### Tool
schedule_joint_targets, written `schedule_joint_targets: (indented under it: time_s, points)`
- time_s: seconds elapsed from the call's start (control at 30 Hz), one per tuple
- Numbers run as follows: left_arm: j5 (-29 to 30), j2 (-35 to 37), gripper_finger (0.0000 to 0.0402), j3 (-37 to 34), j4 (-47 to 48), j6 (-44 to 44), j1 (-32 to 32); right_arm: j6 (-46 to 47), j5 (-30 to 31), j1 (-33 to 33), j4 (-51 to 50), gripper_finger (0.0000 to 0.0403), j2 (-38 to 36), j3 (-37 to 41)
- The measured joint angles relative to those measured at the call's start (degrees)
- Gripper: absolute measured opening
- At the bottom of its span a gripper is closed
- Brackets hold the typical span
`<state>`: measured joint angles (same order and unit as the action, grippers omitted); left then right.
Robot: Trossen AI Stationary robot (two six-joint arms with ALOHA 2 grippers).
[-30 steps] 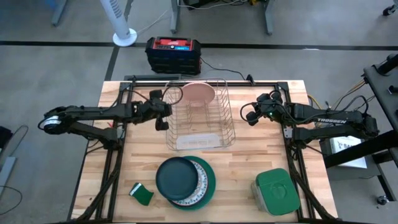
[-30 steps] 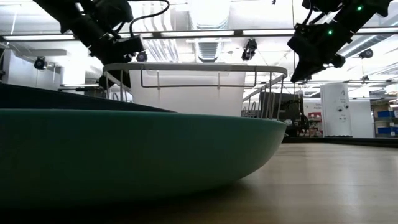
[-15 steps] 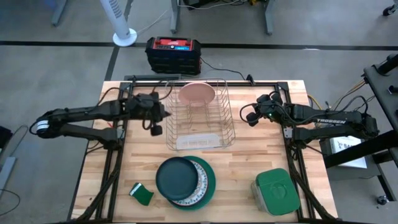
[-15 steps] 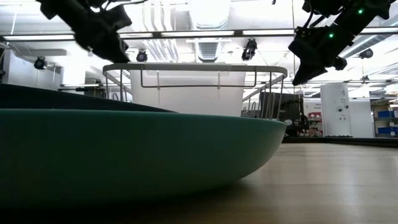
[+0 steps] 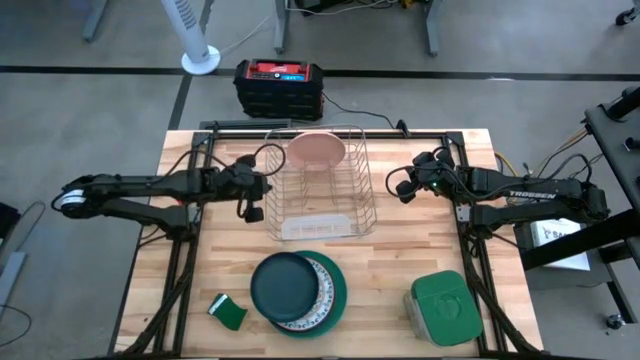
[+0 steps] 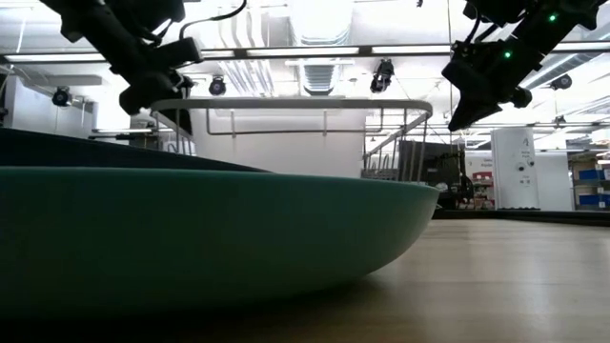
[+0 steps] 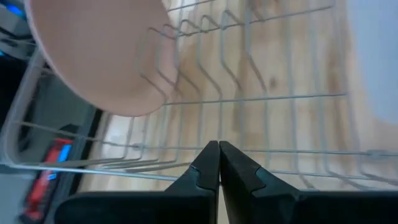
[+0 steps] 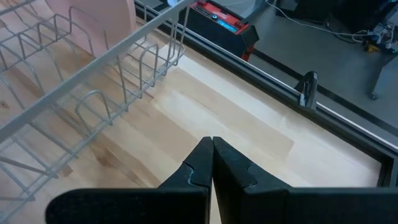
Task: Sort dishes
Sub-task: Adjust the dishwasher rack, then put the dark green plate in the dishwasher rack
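We have the salmon-pink plate (image 5: 317, 149) standing in the wire rack (image 5: 320, 225), slotted upright to drain. Three plates (image 5: 298, 291) wait stacked near the table's front edge. Our left gripper (image 5: 253, 210) at the rack's side and right gripper (image 5: 404, 193) are both closed and empty.

Dark arms — looped black cables, white lettering

A rack (image 5: 321, 190) sits mid-table with one plate (image 5: 317, 149) standing in its far end. My left claw (image 5: 252, 212) hangs at its left side, my right claw (image 5: 403, 194) off to its right. Three stacked plates (image 5: 298, 290) lie nearer, between a sponge (image 5: 229, 312) and a container (image 5: 443, 307).
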<state>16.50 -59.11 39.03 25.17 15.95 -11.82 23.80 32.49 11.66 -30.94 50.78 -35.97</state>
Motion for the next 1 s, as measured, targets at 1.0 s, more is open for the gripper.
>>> schedule_joint_targets:
  time_s: [1.0]
  points:
    - [-5.17, 5.01, 0.0000, 11.33, -4.98, -0.62, 9.47, 2.99, 3.54, -1.29, -1.91, 0.0000, -13.31, -1.14]
